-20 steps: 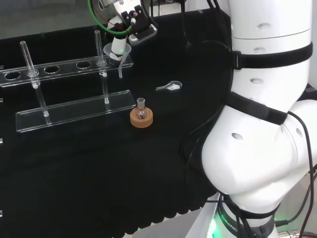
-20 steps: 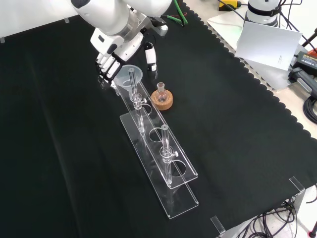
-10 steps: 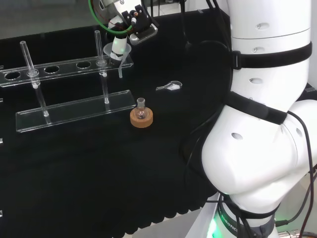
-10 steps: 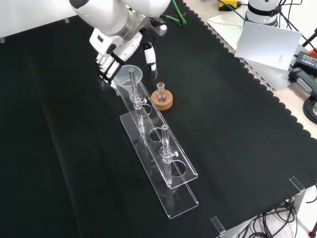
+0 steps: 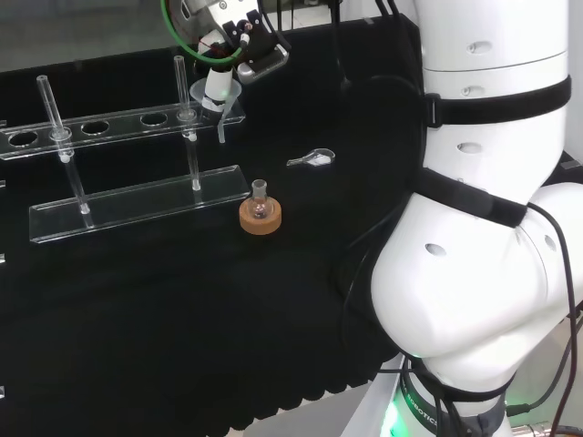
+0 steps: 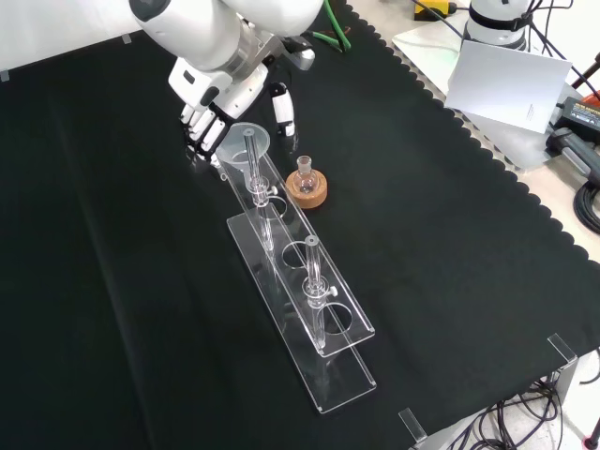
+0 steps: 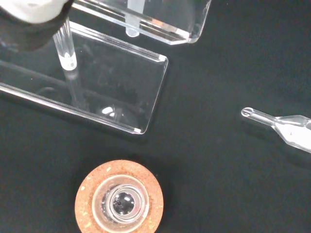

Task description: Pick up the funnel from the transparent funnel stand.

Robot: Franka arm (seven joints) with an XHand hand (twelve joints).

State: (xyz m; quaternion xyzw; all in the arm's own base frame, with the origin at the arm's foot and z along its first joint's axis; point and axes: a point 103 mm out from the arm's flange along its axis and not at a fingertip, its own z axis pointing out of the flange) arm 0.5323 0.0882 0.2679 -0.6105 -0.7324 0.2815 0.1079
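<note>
Head view: my hand (image 5: 228,41) hangs over the funnel (image 5: 215,94), which sits in the end hole of the clear stand (image 5: 109,127).

Front view: my fingers (image 6: 202,120) curl beside the funnel's rim, the thumb on its far side; they seem to touch it, though I can't be sure.

Wrist view: a small flask (image 7: 119,204) rests in its cork ring (image 7: 89,182).

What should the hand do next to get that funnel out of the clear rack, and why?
Probably curl the fingers round the funnel and lift it straight up. The hand is beside its rim at the end of the transparent funnel stand, and the funnel's stem hangs through a hole there.
</note>
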